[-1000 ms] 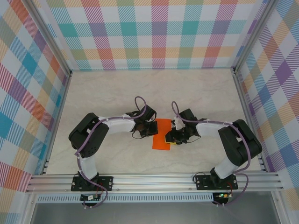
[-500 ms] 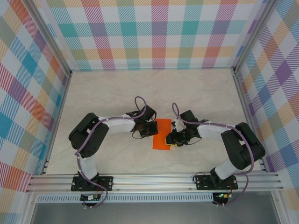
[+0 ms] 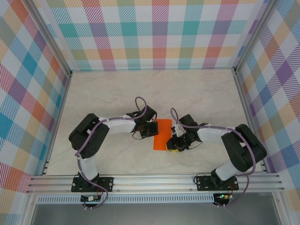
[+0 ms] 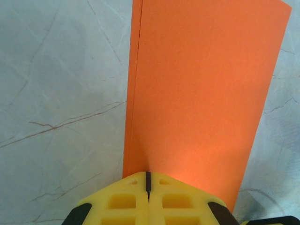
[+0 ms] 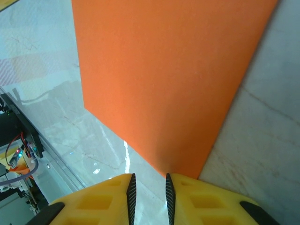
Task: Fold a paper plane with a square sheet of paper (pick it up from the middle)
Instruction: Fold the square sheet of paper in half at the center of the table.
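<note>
While the left gripper (image 4: 147, 179) clamps the folded orange sheet (image 4: 197, 93), the right gripper (image 5: 149, 182), slightly parted, seemingly empty, slides nearward, creasing it

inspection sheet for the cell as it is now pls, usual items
Surface: pale marbled table, glare patches in the right wrist view.
Job's things: orange sheet of paper lying flat between the arms, folded double into a rectangle; two layers show along one long edge.
Clutter: nothing seen.
Grippers: left gripper shut, tips at the paper's edge; right gripper slightly open by a paper corner.
Cables: purple cables along both arms, looped above the wrists.
Surroundings: plaid walls, aluminium frame rail at the near edge.
</note>
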Robot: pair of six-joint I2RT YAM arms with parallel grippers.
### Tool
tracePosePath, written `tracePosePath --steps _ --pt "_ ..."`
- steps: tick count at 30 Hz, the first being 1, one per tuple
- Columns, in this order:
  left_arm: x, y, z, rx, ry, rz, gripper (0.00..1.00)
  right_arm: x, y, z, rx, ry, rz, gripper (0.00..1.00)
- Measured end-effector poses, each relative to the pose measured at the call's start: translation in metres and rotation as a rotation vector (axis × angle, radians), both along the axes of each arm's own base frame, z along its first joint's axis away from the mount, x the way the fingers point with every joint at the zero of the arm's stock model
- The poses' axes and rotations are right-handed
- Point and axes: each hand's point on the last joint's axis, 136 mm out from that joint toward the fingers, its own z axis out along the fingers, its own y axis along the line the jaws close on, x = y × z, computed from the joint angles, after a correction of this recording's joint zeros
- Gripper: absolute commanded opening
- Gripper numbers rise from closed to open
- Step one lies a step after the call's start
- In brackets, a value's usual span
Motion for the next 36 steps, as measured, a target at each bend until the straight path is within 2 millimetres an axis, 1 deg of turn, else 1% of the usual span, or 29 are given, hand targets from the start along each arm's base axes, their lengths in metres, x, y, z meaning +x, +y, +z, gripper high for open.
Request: tracePosePath --steps 4,6,7,9,11,14,17,19,22,26,32,36 --pt "0.000 0.000 0.000 0.000 0.000 0.000 0.00 0.003 -0.002 0.004 -0.026 -0.015 -0.007 0.26" --pt "0.000 0.000 0.000 0.000 0.000 0.000 0.00 0.010 -0.003 0.007 -0.052 -0.036 -0.018 0.27" --pt "0.000 0.000 0.000 0.000 0.000 -0.001 0.00 0.018 -0.003 0.011 -0.063 -0.054 -0.031 0.27" --pt "0.000 0.000 0.000 0.000 0.000 0.000 0.00 0.038 -0.002 0.022 -0.065 -0.096 -0.062 0.27" --pt "0.000 0.000 0.000 0.000 0.000 -0.001 0.00 0.066 -0.002 0.038 -0.048 -0.148 -0.116 0.27" --pt "0.000 0.000 0.000 0.001 0.000 -0.001 0.00 0.107 -0.004 0.049 -0.032 -0.185 -0.186 0.26" --pt "0.000 0.000 0.000 0.000 0.001 -0.001 0.00 0.138 -0.002 0.043 -0.029 -0.176 -0.220 0.25" --pt "0.000 0.000 0.000 0.001 0.000 -0.001 0.00 0.150 0.002 0.034 -0.033 -0.157 -0.221 0.25" --pt "0.000 0.000 0.000 0.001 0.000 -0.001 0.00 0.158 0.005 0.016 -0.048 -0.127 -0.220 0.24" --pt "0.000 0.000 0.000 0.002 0.000 -0.003 0.00 0.159 0.001 -0.004 -0.080 -0.089 -0.231 0.24" --pt "0.000 0.000 0.000 0.002 0.000 -0.003 0.00 0.160 0.000 -0.006 -0.070 -0.091 -0.234 0.24" --pt "0.000 0.000 0.000 0.002 0.000 -0.003 0.00 0.160 0.002 -0.002 -0.034 -0.097 -0.231 0.24"
